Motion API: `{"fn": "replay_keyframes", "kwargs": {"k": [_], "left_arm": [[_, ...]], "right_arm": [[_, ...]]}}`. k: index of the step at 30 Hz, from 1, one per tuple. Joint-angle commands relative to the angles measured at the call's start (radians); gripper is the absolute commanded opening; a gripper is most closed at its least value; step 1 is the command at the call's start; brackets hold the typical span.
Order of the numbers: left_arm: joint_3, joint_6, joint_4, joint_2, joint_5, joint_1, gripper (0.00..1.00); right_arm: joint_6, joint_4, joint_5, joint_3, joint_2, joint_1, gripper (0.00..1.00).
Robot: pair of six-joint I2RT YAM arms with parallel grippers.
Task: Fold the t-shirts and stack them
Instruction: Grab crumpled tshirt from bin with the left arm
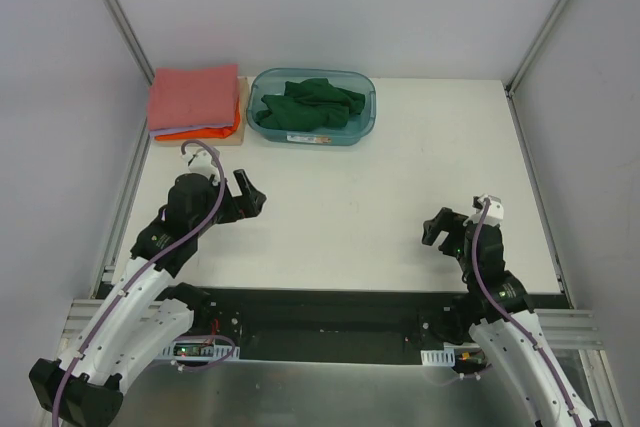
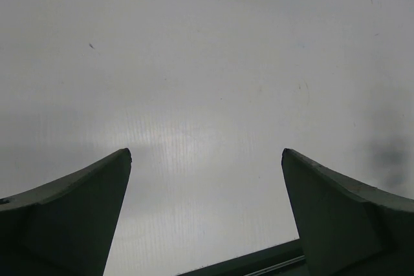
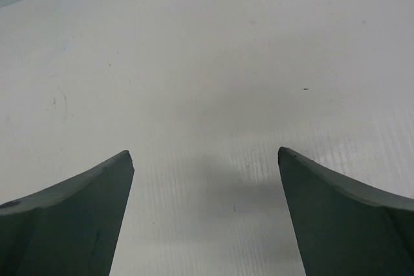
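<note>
While left hand [image 1: 250, 197] and right hand [image 1: 432, 231] gape, the green t-shirt [image 1: 310, 105] lies well beyond, in the bin [image 1: 367, 92]

light: bright, even | shadows: soft, faint | focus: fingers [image 2: 71, 224] slightly blurred

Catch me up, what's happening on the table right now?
Nothing is being handled. The left gripper and right gripper both hover open and empty over the table. A green shirt lies crumpled in the bin at the far edge, not yet folded. Left of it sits a stack of folded shirts, pink on top.
</note>
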Motion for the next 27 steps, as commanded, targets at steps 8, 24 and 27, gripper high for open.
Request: {"fn": "replay_keyframes", "kwargs": {"k": [8, 24, 27], "left_arm": [[0.048, -0.008, -0.012, 0.019, -0.067, -0.001, 0.99], [0.442, 0.052, 0.073, 0.603, -0.034, 0.088, 0.99], [0.639, 0.084, 0.077, 0.808, 0.035, 0.102, 0.99]], "right_arm": [[0.006, 0.014, 0.024, 0.017, -0.015, -0.004, 0.96], [0.009, 0.036, -0.026, 0.056, 0.038, -0.006, 0.96], [0.018, 0.051, -0.043, 0.062, 0.054, -0.006, 0.96]]}}
